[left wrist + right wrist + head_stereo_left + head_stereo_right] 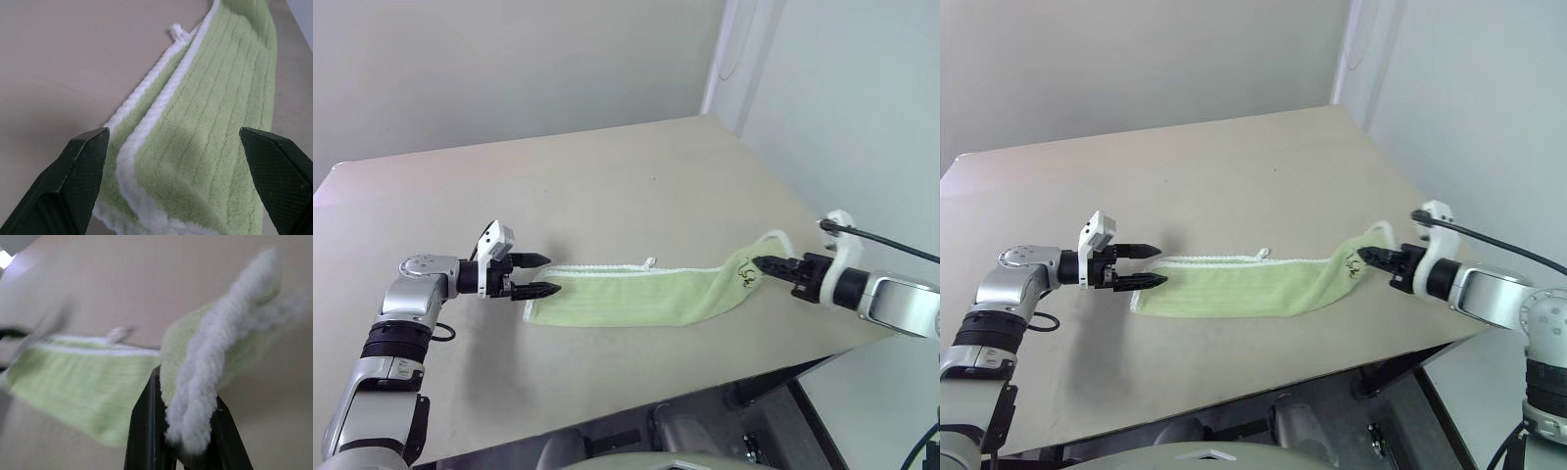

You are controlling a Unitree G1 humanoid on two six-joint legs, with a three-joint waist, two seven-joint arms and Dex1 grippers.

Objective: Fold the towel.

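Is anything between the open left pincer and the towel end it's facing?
Nothing visible. The left pincer sits open right at the towel end on the bare table; the right pincer grips the other end, lifted.

The worktop (607,186) was a plain beige surface with rounded corners. The towel (626,297) lay directly on it near the front edge, folded into a long narrow strip, its white loop (649,261) on the far edge; its right end was raised off the surface.
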